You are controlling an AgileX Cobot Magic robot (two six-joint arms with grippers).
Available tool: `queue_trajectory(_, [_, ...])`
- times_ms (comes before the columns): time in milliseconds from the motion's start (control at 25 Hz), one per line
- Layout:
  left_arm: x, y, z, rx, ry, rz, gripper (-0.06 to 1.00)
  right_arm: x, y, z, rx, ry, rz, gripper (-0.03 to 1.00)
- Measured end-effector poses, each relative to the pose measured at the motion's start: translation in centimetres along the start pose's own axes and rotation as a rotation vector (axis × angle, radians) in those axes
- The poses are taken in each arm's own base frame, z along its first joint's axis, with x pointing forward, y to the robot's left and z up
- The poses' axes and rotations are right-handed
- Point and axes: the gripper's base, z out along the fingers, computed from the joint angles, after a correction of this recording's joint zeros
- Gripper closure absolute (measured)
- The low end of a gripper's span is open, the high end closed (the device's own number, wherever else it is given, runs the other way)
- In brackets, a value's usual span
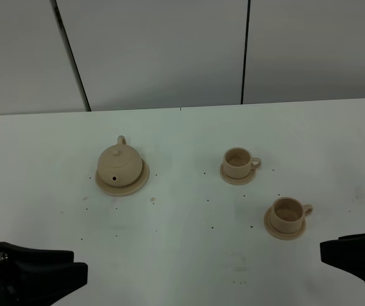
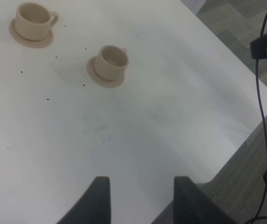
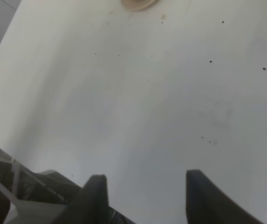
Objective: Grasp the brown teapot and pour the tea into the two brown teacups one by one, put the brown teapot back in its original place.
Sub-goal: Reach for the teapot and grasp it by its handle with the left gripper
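Observation:
The brown teapot [image 1: 120,164] stands upright on its wide round saucer [image 1: 133,187] at the left middle of the white table, spout toward the front. The two brown teacups stand on small saucers to the right: the far cup [image 1: 238,162] [image 2: 33,21] and the near cup [image 1: 287,214] [image 2: 111,60]. My left gripper [image 1: 74,269] [image 2: 141,196] is open and empty at the front left, well short of the teapot. My right gripper [image 1: 335,252] [image 3: 145,196] is open and empty at the front right, near the near cup. The right wrist view shows only a saucer's rim [image 3: 138,3].
The white table [image 1: 188,255] carries small dark specks. Its front edge and rounded corner [image 2: 217,175] show in the left wrist view, with grey floor and cables [image 2: 263,116] beyond. A white panelled wall [image 1: 169,51] stands behind the table.

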Motion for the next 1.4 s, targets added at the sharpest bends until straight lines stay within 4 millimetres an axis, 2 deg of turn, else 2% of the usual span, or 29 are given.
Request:
queue_trajectory(920, [0.0, 0.0, 0.0, -0.002, -0.002, -0.001, 0.55, -0.1, 0.0, -0.1, 0.011, -0.014, -0.002, 0.59])
queue_trajectory(1160, [-0.1, 0.2, 0.0, -0.021, -0.015, -0.001, 0.55, 0.0, 1.0, -1.7, 0.051, -0.094, -0.041, 0.59])
queue_trajectory(1400, [-0.2, 0.2, 0.0, -0.026, -0.018, -0.001, 0.55, 0.7, 1.4, -3.6, 0.161, -0.136, -0.058, 0.59])
